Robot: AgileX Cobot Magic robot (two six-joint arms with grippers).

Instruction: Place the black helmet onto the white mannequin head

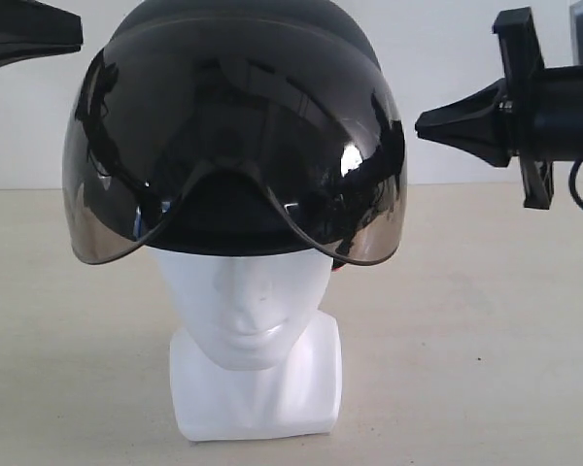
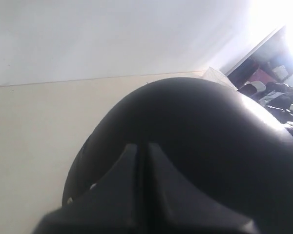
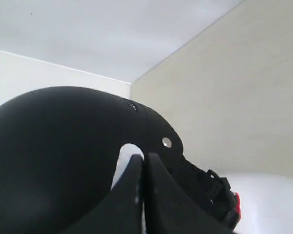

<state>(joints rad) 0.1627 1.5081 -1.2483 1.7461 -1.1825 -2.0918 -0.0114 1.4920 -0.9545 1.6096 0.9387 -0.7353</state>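
Left wrist view shows the left tool (image 2: 142, 151) with its fingers pressed together and pinching nothing, pointed at the matte shell of the black helmet (image 2: 200, 146). The right tool (image 3: 142, 163) is likewise closed and empty, aimed at the helmet's other side, near a rivet and the black strap (image 3: 205, 183). In the exterior view both tools hang clear of the shell, the right one just beside the smoky visor (image 1: 233, 136). The helmet sits on the white mannequin head (image 1: 248, 301), covering its crown and brow. The head's base stands on the pale table (image 1: 486, 340).
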